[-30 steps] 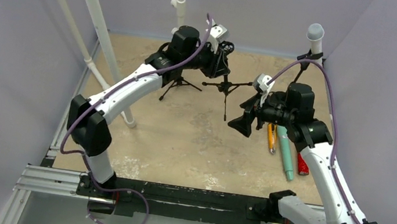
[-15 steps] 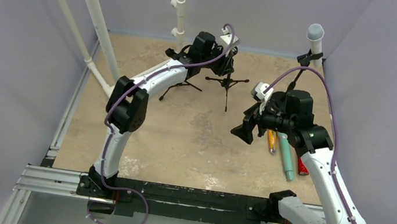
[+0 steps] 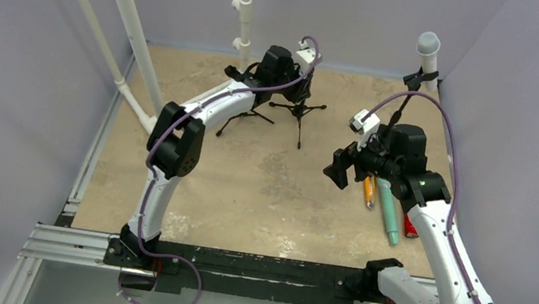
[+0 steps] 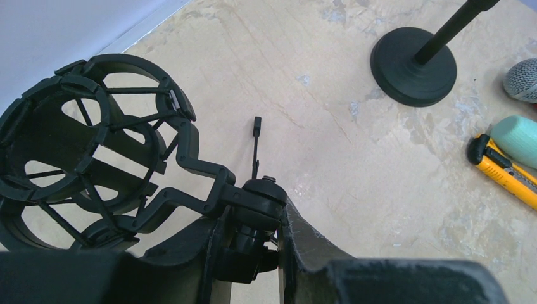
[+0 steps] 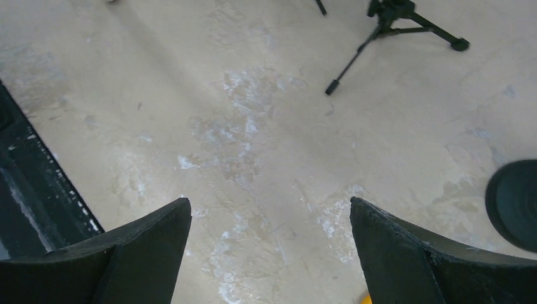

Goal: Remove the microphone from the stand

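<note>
Clamping the neck of a small tripod stand [image 3: 301, 110], the left gripper [image 4: 250, 242] is drawn in narrow. Its fingers press on either side of the black joint just below a shock mount [image 4: 82, 145], a ring-shaped black cradle that fills the left of the left wrist view. Whether the tripod's feet are resting on the bench [image 3: 245, 188] cannot be told. A second tripod [image 3: 244, 117] stands just beside it, partly under the left arm.

The microphone [image 3: 428, 45] has a grey head and a white body. It sits clipped at the top of the round-base stand [image 4: 413, 66] in the far right corner, close to the wall and well apart from both grippers.

The right gripper [image 3: 338, 167] hangs above bare bench between the tripods and the right-hand clutter. Its fingers are spread wide and hold nothing. Near it, toward the right wall, lie a yellow utility knife [image 3: 367, 190], a teal cylinder [image 3: 391, 217] and a small red item [image 3: 410, 224], side by side and partly hidden under the right arm.
</note>
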You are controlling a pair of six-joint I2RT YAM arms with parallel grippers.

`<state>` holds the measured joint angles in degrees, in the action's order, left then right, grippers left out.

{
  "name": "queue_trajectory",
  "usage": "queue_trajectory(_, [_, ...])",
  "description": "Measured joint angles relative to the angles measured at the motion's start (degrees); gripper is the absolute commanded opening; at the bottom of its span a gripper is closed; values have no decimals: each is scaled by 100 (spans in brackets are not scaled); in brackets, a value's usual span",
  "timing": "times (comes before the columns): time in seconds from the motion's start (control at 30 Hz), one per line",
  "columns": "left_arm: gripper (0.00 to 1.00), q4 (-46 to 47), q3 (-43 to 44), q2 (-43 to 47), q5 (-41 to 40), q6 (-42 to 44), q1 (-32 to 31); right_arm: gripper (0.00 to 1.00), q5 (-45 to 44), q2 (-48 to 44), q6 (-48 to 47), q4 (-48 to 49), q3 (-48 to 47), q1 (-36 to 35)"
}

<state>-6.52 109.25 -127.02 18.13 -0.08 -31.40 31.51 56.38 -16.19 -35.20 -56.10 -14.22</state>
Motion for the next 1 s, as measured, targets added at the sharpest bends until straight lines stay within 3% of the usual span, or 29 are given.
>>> queue_trajectory(0.1, [31,-68,0,0,-81,37,0,95,-365,-2,146,94,24,87])
queue_trajectory(0.33, [84,-72,0,0,-131,66,4,96,-1263,-96,540,363,33,389])
queue_trajectory(0.43, [100,-92,0,7,-142,-15,4,97,-1572,-181,638,393,33,522])
queue_trajectory(0.7, [100,-654,-11,669,-144,-31,7,99,-2037,-413,769,551,107,776])
queue_trajectory(1.0, [100,-1460,-380,2811,-133,-85,11,99,-2374,-415,992,901,313,905])
